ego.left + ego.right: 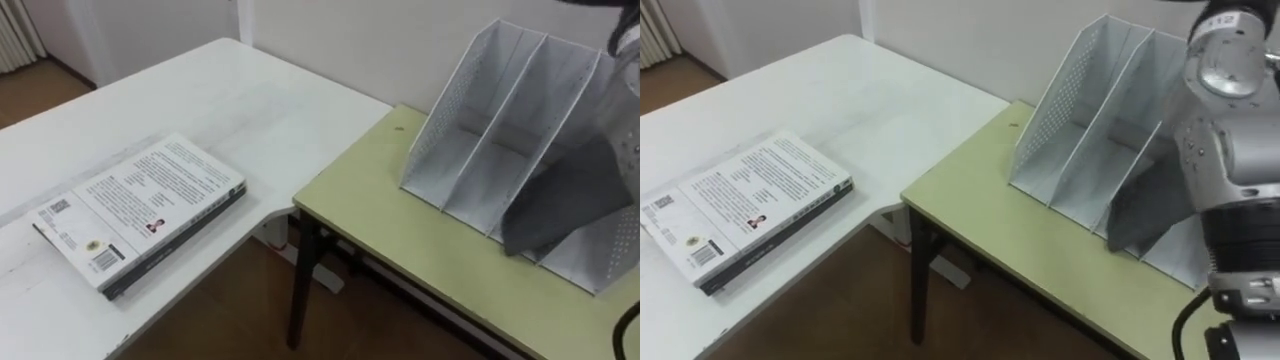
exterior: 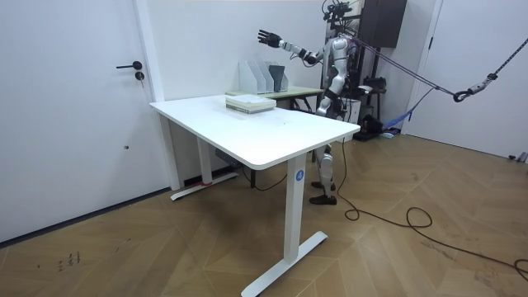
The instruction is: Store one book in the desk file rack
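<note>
Right robot hand (image 2: 266, 36) hangs high above the file rack (image 1: 520, 140) at 2 o'clock, fingers spread, empty. The book (image 1: 140, 210) lies at 8 o'clock on the white worktop (image 1: 250, 100). Swinging the arm down toward the book could clip the rack.

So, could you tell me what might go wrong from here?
The right hand is raised open above the file rack, its forearm close before it: lowering could knock the rack. The book lies flat on the white table, so fingers may struggle to get under it.

right robot hand (image 2: 266, 37) high, fingers spread
</note>
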Robot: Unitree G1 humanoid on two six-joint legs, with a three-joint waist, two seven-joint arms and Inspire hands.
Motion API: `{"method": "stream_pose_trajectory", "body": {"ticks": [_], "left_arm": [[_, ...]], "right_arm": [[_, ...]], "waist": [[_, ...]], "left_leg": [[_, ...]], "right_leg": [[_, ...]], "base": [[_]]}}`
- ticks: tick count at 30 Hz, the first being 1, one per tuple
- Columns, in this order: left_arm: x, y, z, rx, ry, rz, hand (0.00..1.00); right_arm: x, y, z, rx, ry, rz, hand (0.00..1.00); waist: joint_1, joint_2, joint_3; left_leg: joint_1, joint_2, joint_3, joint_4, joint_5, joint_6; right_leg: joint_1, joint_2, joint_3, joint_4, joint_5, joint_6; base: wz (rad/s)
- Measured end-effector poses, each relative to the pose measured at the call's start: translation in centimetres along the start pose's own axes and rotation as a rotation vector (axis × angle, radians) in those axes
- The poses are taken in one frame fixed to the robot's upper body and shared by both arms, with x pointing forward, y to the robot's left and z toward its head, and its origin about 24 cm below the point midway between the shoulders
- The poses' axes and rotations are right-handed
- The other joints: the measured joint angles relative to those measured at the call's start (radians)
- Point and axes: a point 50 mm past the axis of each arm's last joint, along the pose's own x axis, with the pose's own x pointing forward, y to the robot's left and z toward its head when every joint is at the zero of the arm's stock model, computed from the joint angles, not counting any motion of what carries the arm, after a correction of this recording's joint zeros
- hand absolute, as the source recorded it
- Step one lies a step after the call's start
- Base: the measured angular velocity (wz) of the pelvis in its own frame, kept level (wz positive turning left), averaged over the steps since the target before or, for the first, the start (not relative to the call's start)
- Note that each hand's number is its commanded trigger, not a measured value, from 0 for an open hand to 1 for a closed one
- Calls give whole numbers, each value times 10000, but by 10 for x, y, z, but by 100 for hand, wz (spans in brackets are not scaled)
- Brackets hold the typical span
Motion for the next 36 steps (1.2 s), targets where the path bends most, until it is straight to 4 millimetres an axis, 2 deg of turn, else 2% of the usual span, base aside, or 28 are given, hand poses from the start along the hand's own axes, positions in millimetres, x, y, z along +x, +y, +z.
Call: {"method": "stream_pose_trajectory", "body": {"ticks": [5, 12, 14, 15, 16, 17, 18, 19, 20, 21, 22, 27, 29, 30, 33, 35, 36], "left_arm": [[0, 7, 2, 114, -211, 87, 0], [1, 11, 4, 301, -263, 169, 0], [2, 11, 8, 415, -292, 127, 0], [2, 12, 8, 421, -262, 142, 0], [3, 12, 8, 448, -154, 153, 0], [4, 11, 9, 523, -147, 126, 0], [4, 11, 10, 574, -167, 106, 0], [4, 9, 12, 674, -218, 53, 0], [5, 8, 15, 793, -318, -5, 0], [5, 7, 17, 838, -374, -33, 0], [6, 5, 18, 950, -418, -84, 0], [7, -3, 16, 869, -388, -268, 0], [7, -6, 13, 810, -412, -333, 0], [7, -6, 13, 796, -415, -342, 0], [6, -6, 9, 578, -412, -363, 0], [5, -6, 5, 549, -530, -316, 0], [5, -5, 4, 499, -540, -295, 0]], "right_arm": [[-34, 34, -27, 270, 733, 3641, 0], [-76, 61, -67, 556, 2241, 7583, 0], [-103, 62, -94, 907, 3327, 8488, 0], [-111, 63, -102, 990, 3680, 8706, 0], [-126, 66, -119, 1060, 4367, 9100, 0], [-144, 67, -136, 1084, 5089, 9392, 0], [-152, 66, -145, 1111, 5518, 9494, 0], [-169, 66, -164, 1101, 6435, 9686, 0], [-182, 64, -177, 907, 7164, 9903, 0], [-188, 62, -182, 922, 7452, 10002, 0], [-200, 60, -191, 938, 7990, 10205, 0], [-244, 44, -227, 806, 10171, 10078, 0], [-267, 28, -241, 213, 11166, 9760, 0], [-272, 24, -244, 94, 11415, 9657, 0], [-308, 1, -263, -485, 12943, 8799, 0], [-336, -23, -273, -1501, 14012, 8063, 0], [-342, -28, -275, -1734, 14290, 7829, 0]], "waist": [[163, -133, 44], [417, -134, 43], [658, -114, 56], [726, -170, 20], [801, -146, 48], [830, -157, 42], [853, -133, 59], [873, -103, 79], [901, -96, 80], [936, -67, 99], [973, 19, 151], [936, 296, 67], [836, 394, 7], [821, 411, 16], [722, 430, 22], [565, 469, 24], [564, 479, 29]], "left_leg": [[-11, 66, 17, -36, -1, 0], [29, 70, -5, -49, -6, -7], [161, 72, 7, -109, -10, -13], [195, 72, 13, -135, -10, -14], [203, 75, 16, -138, -11, -16], [201, 75, 11, -135, -11, -16], [190, 74, 10, -131, -12, -16], [147, 70, -1, -110, -14, -14], [25, 73, -17, -73, -30, -2], [-35, 73, -17, -58, -32, 1], [-92, 73, -17, -40, -31, 3], [-28, 0, -27, -26, -29, 5], [-60, -13, -75, -22, -28, 6], [-64, -12, -76, -23, -28, 7], [7, -52, -246, -25, -30, 8], [-54, -96, -386, -18, -30, 15], [-61, -98, -386, -13, -29, 17]], "right_leg": [[-22, -17, -21, -7, 2, 3], [49, -4, -57, -15, 3, 5], [192, 13, -25, -102, 4, 6], [228, 19, -15, -133, 5, 6], [277, 24, -1, -147, 5, 5], [281, 20, -1, -149, 5, 6], [279, 18, -1, -152, 7, 8], [265, 11, -41, -151, 13, 17], [193, 8, -45, -143, 34, 28], [139, 7, -52, -144, 51, 26], [91, 8, -44, -152, 79, 28], [142, 5, -74, -175, 80, 32], [148, -20, -179, -175, 76, 38], [147, -18, -189, -180, 76, 38], [332, -27, -244, -304, 76, 39], [366, -53, -310, -326, 65, 57], [358, -54, -305, -326, 65, 58]], "base": [[0], [1], [0], [0], [0], [0], [4], [5], [5], [0], [0], [2], [9], [5], [11], [17], [0]]}}
